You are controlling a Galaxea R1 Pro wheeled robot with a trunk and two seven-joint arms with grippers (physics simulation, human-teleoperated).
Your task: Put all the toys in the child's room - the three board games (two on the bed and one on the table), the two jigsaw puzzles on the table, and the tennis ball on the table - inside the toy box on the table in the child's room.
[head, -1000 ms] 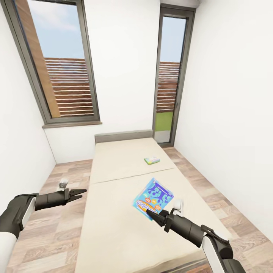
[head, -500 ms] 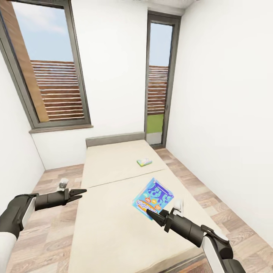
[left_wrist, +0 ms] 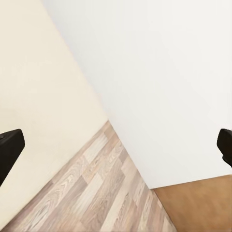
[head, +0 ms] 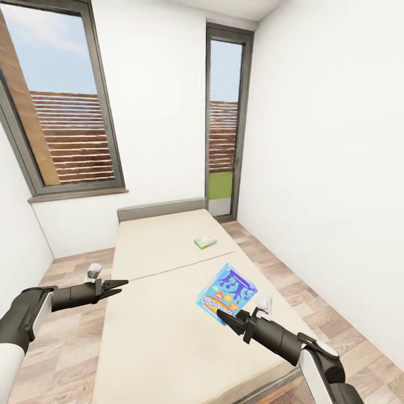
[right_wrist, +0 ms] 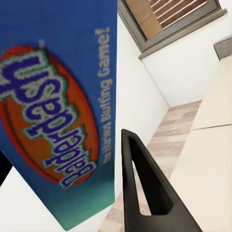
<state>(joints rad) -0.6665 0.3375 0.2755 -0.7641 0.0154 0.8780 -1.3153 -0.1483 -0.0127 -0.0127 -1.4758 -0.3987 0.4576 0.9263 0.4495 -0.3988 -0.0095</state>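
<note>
My right gripper (head: pixel 222 316) is shut on the lower edge of a blue board game (head: pixel 227 292) and holds it tilted above the bed (head: pixel 163 325). The right wrist view shows that game's blue cover (right_wrist: pixel 58 111) close up beside one dark finger (right_wrist: pixel 145 193). A second, small green and yellow board game (head: pixel 205 242) lies flat on the far mattress section, ahead of the right gripper. Over the bed's left edge my left gripper (head: pixel 118 287) hangs open and empty. Its fingertips (left_wrist: pixel 9 150) stand far apart in the left wrist view.
This narrow child's room has a white wall (head: pixel 331 168) close on the right. Strips of wood floor (head: pixel 67 336) run along both sides of the bed. A grey headboard (head: pixel 160 209) and two tall grey-framed windows (head: pixel 62 112) stand at the far end.
The whole picture has shifted: bed and windows now sit further left in view, so the camera moved. Both arms keep their pose, and the blue board game stays in the right gripper.
</note>
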